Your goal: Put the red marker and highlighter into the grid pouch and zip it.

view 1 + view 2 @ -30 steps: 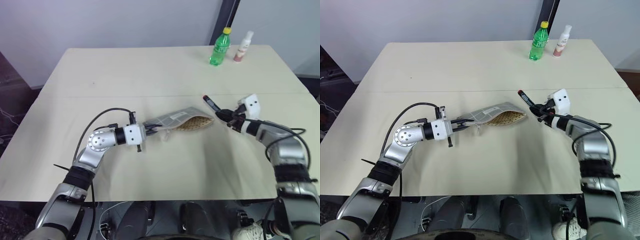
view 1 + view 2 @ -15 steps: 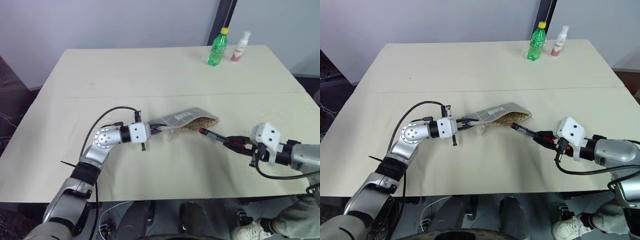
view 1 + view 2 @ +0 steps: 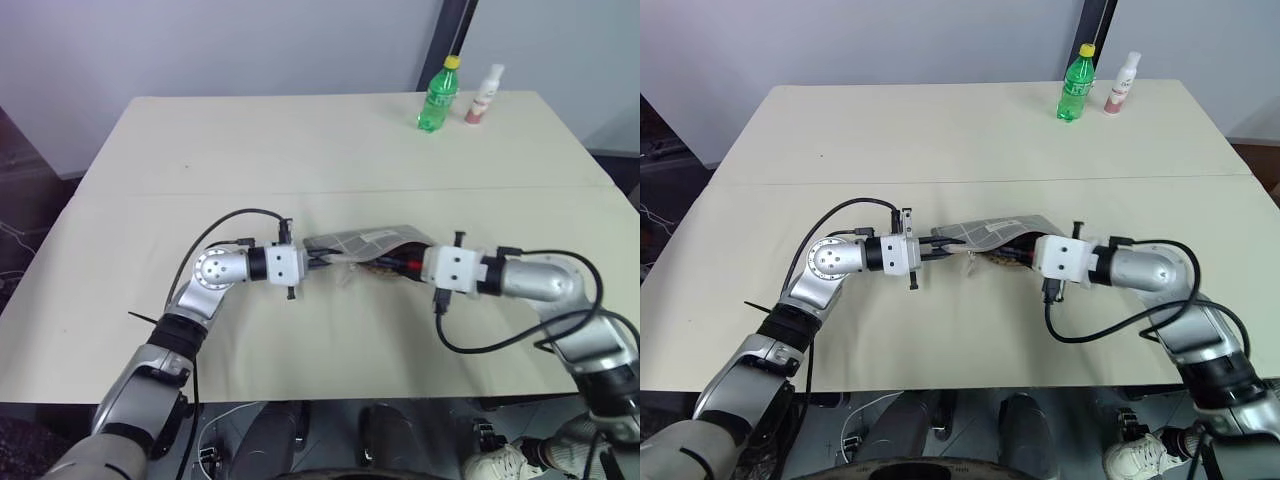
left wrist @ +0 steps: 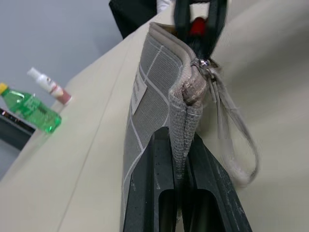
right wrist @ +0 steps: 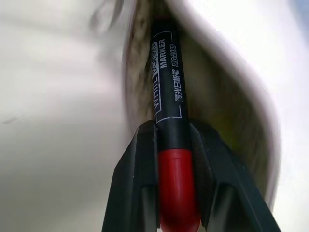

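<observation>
The grid pouch [image 3: 362, 240] lies mid-table, grey with white lines, its mouth facing right. My left gripper [image 3: 322, 262] is shut on the pouch's left end; in the left wrist view the fabric edge [image 4: 186, 140] sits pinched between the black fingers [image 4: 145, 193]. My right gripper [image 3: 405, 266] is shut on the red marker [image 5: 169, 87], gripping near its red end. The marker's black barrel reaches into the pouch's brownish lining [image 5: 219, 104]. The highlighter is hidden.
A green bottle [image 3: 438, 95] and a small white bottle [image 3: 484, 94] stand at the table's far right edge. The beige table [image 3: 300, 150] stretches wide behind the pouch, with open surface in front of it too.
My right gripper has swung left with the red marker, from out at the right to the pouch's mouth, and the marker's tip now sits inside. The left gripper keeps its hold.
</observation>
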